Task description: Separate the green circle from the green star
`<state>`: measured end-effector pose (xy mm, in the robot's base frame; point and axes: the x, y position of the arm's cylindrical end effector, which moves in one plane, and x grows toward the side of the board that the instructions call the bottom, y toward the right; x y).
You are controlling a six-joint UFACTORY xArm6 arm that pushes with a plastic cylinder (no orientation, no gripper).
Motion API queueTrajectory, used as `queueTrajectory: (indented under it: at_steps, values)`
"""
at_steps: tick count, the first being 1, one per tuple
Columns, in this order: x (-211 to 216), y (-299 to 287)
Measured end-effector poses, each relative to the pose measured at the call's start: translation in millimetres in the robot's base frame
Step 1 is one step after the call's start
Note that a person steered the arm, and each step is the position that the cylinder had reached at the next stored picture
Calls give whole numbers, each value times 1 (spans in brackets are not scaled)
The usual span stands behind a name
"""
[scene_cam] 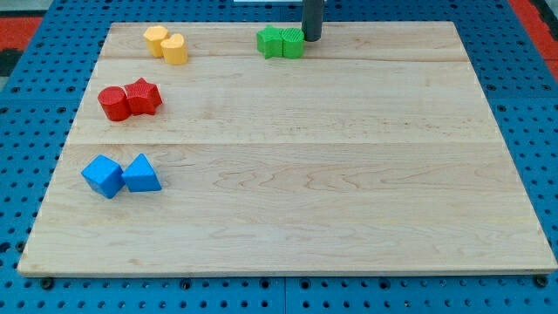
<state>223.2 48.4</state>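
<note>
Two green blocks sit touching near the view's top centre of the wooden board (pixel 349 174). The left one (pixel 271 41) has a lobed outline like the star. The right one (pixel 293 44) looks like the circle, though the shapes are hard to make out. My tip (pixel 311 38) stands just to the right of the right green block, touching or nearly touching it.
Two yellow blocks (pixel 166 44) touch at the top left. A red circle (pixel 112 103) and a red star (pixel 143 96) touch at the left. A blue cube (pixel 103 175) and a blue triangle (pixel 140 174) touch at the lower left.
</note>
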Motion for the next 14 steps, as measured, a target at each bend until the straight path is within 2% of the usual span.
queueTrajectory:
  at_steps: [3, 4, 5, 6, 7, 9, 10, 11, 12, 13, 14]
  values:
    - [-1, 10]
    - [50, 87]
    - [124, 51]
    - [129, -41]
    - [114, -104]
    - [35, -141]
    - [5, -132]
    - [-14, -90]
    - [-13, -7]
    - [-12, 24]
    - [7, -2]
